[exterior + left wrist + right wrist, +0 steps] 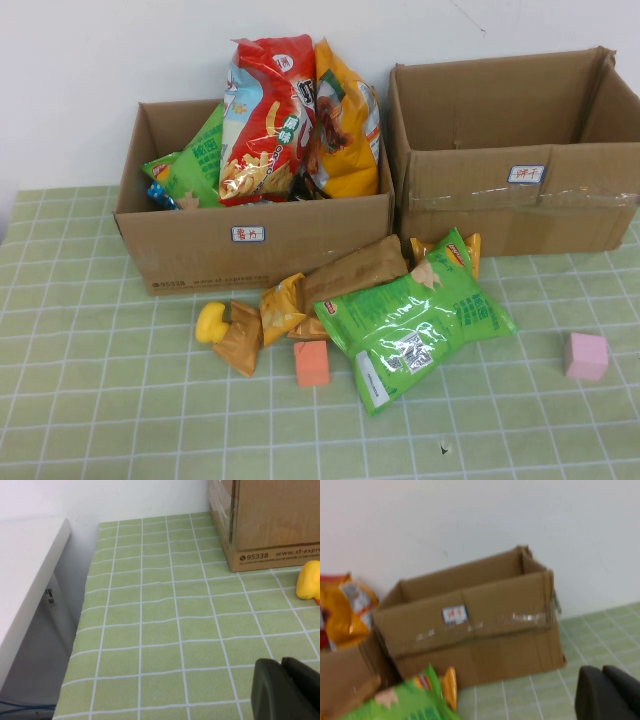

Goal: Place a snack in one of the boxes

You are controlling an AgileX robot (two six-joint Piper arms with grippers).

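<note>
High view: red bag already in left box, arms out of frame

High view, upper centre: red bag (262, 120) stands upright inside the low box (250, 245), leaning against an orange bag (345, 125) on its right, a green bag (195, 165) tucked at its left; top half sticks up above the box rim; judged from this, the snack is in a box, task looks done or near done.

Taped box (520, 200) sits upper right, just beside the low box; looks empty from this angle. Lower centre of the frame, on the green checked cloth (100, 400): a second green bag (415, 325), brown packet (355, 272), small orange packets, yellow toy (210, 322), orange block (311, 363); pink block (585, 355) far right, well apart.

Left gripper (287, 690): only a dark tip at lower right of the left wrist view, over bare cloth near the low box corner; holding nothing visible; closed. Right gripper (610, 692): dark tip at lower right of the right wrist view, facing the taped box; nothing seen in it; closed too.

Handling, as a guess: red bag is light, air-puffed, glossy film so slippery; soft, crushes easily, contents brittle; best taken by the crimped top seam or a pinched upper corner, light squeeze, not across the belly.
</note>
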